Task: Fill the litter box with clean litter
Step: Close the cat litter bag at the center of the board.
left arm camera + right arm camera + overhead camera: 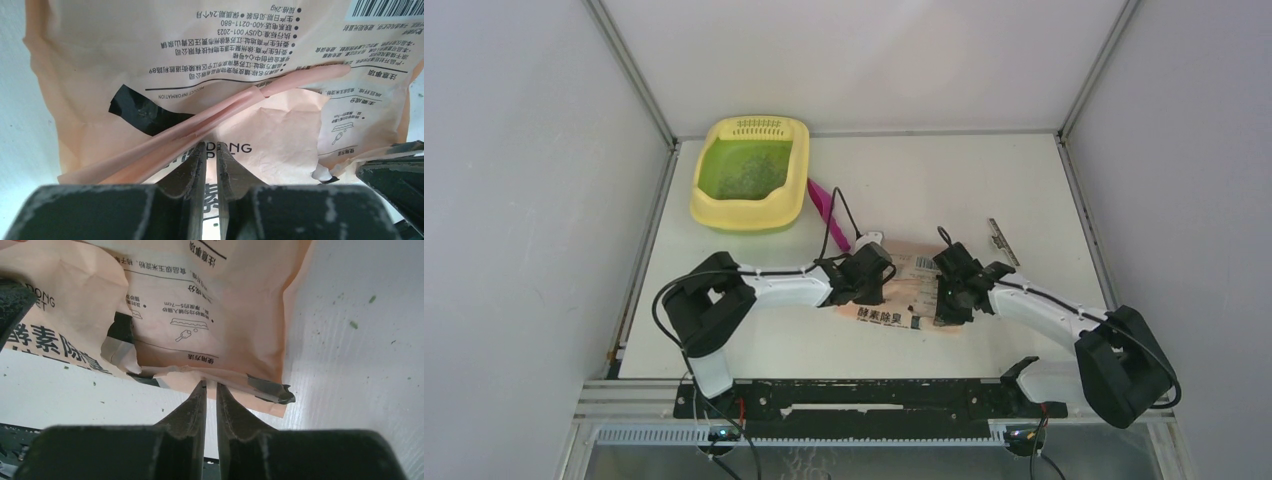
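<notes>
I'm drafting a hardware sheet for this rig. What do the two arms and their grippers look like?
Both the left arm and right arm have white links between chunky black joint housings. Thin black cables loop off them. The left gripper and right gripper carry dark, tapering fingers, scuffed pale along edges.

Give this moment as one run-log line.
left pincer: shut on bag | right pincer: shut on bag edge | litter box: far left, apart from bag
</notes>
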Controlling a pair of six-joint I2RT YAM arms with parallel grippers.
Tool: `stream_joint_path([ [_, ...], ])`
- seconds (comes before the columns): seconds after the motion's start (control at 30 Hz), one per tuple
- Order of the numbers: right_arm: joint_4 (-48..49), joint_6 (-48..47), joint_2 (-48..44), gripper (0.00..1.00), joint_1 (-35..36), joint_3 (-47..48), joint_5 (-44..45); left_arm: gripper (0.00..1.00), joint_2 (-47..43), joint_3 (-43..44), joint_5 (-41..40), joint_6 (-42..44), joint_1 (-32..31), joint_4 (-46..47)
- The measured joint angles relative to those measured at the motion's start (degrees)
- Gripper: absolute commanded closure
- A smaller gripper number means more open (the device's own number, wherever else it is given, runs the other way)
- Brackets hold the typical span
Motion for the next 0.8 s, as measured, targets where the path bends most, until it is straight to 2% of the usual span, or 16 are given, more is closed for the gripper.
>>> stream_joint_path([
  [0.57, 6.12, -3.87, 7.23, 0.82, -6.03, 0.94, -7.87, 0.82, 2.05, 0.15, 3.69, 0.66, 5.88, 6.1],
  [0.8, 7.54, -4.63, 11.87, 0.81, -10.67, 3.67, -13.07, 0.82, 4.15, 3.54, 5.31, 2.45, 8.63, 4.83],
])
